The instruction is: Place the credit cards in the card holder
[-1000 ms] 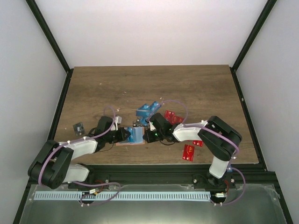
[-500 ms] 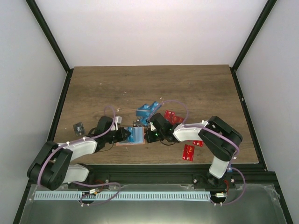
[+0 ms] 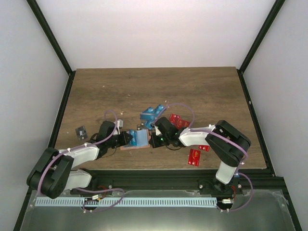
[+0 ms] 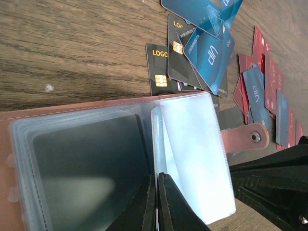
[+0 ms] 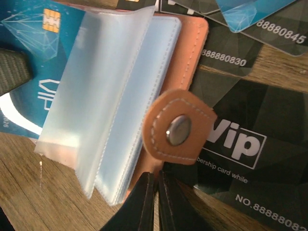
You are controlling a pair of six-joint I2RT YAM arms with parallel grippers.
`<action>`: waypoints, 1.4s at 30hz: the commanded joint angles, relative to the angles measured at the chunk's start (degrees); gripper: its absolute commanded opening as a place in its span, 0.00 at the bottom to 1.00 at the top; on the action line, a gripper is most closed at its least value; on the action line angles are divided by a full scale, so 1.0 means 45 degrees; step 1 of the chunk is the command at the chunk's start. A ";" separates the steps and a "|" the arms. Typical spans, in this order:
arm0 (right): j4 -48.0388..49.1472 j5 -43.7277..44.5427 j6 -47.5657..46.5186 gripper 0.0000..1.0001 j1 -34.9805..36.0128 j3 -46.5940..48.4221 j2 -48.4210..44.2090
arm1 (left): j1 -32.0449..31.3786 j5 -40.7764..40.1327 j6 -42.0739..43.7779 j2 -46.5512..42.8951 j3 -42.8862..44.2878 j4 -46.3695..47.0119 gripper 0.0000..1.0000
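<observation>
While the card holder (image 3: 139, 139) lies open on the table (image 3: 207, 91) between both arms, the left gripper (image 4: 157, 204) is clamped on a blue card at one clear sleeve (image 4: 192, 144). Jaws of the right gripper (image 5: 155, 195) are closed to a hairline gap at the holder's edge under the snap tab (image 5: 179, 130); can't tell if anything's pinched. Loose on the table: black cards (image 4: 161, 70) just beside the holder, blue cards (image 3: 153, 114) behind it, red cards (image 3: 179, 120) to the right.

in the top view the upper half of the table (image 3: 202, 86) lies open. the lower centre is blocked: the left arm (image 3: 84, 153) and right arm (image 3: 197, 136) meet at the card holder (image 3: 140, 138), with credit cards (image 3: 153, 114) scattered above and right.
</observation>
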 commanded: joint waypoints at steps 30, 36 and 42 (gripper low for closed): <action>0.0235 -0.1105 -0.0772 0.05 -0.0072 -0.0005 0.0948 | 0.0866 0.2814 -0.3946 0.3209 -0.1401 0.5070 0.04; 0.0409 -0.1314 -0.0726 0.03 -0.0074 -0.0133 0.1161 | 0.0887 0.2500 -0.4174 0.3327 -0.1410 0.5277 0.04; 0.0433 -0.1353 -0.0754 0.02 -0.0072 -0.0186 0.1324 | 0.0882 0.2292 -0.4136 0.3246 -0.1341 0.5157 0.04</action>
